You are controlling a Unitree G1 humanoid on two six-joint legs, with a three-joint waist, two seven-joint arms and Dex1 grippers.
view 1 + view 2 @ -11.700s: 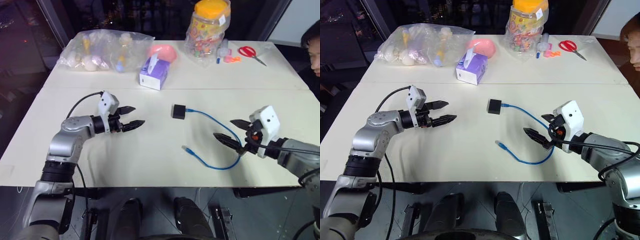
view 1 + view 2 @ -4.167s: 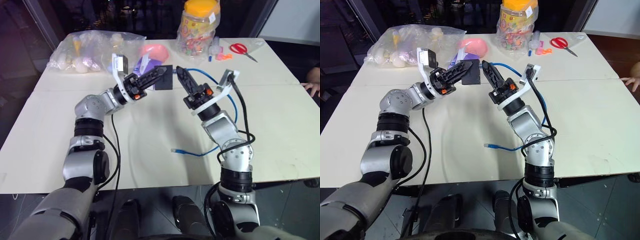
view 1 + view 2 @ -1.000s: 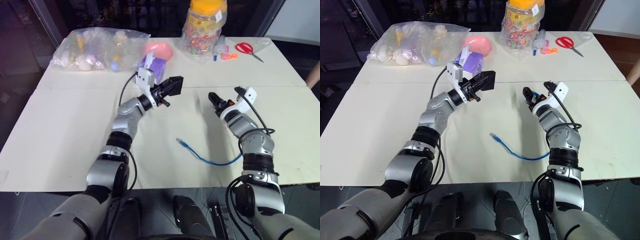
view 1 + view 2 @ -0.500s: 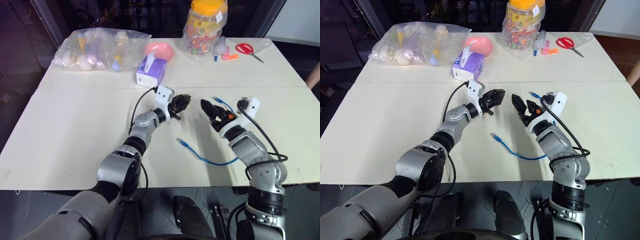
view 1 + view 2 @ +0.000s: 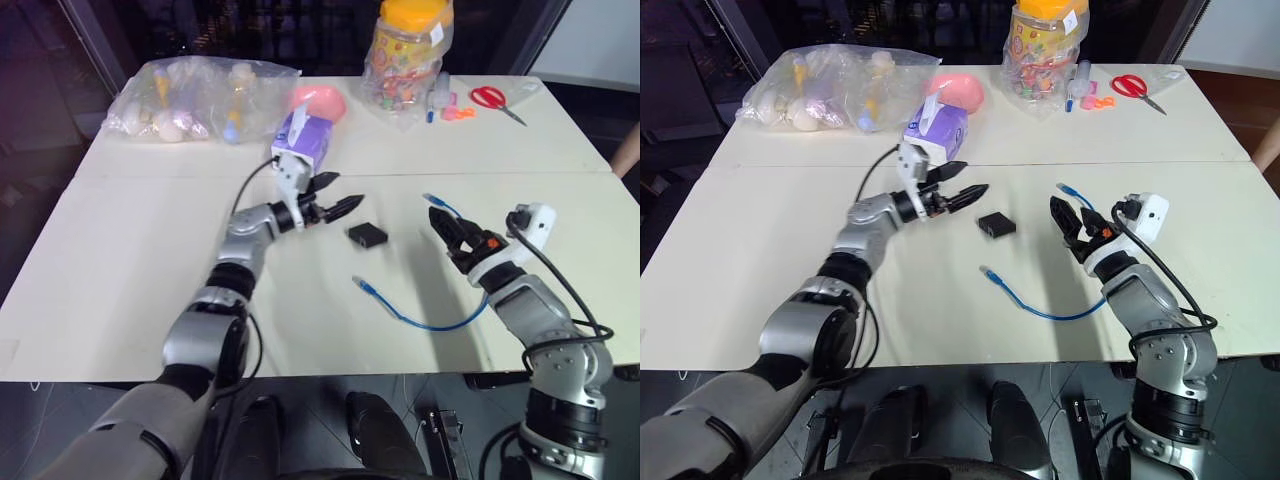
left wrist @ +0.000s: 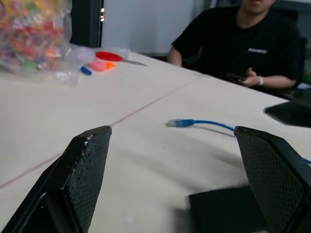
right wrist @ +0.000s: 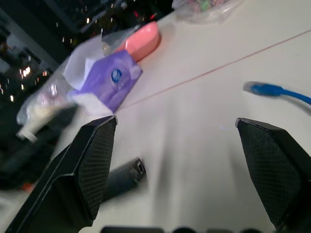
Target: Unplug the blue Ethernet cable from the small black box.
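Left eye view: one small black box (image 5: 367,234) lies flat on the white table (image 5: 120,260), near the table's centre, with nothing plugged into it. One blue Ethernet cable (image 5: 420,320) lies loose at about four o'clock from the box, one clear plug (image 5: 360,284) just below the box and the other plug (image 5: 430,198) off at two o'clock of it. Two grippers show. The left gripper (image 5: 335,207), fingers spread wide and holding nothing, sits just beside the box at ten o'clock. The right gripper (image 5: 448,230), fingers also apart and empty, hovers at three o'clock from the box, above the cable's far bend. The cable looks already freed, so the likely risk is a stray sweep: either arm pulling back low could snag the loose cable or knock the box. Also counted: one purple tissue box (image 5: 305,140), one candy jar (image 5: 408,50), one pair of red scissors (image 5: 497,101).
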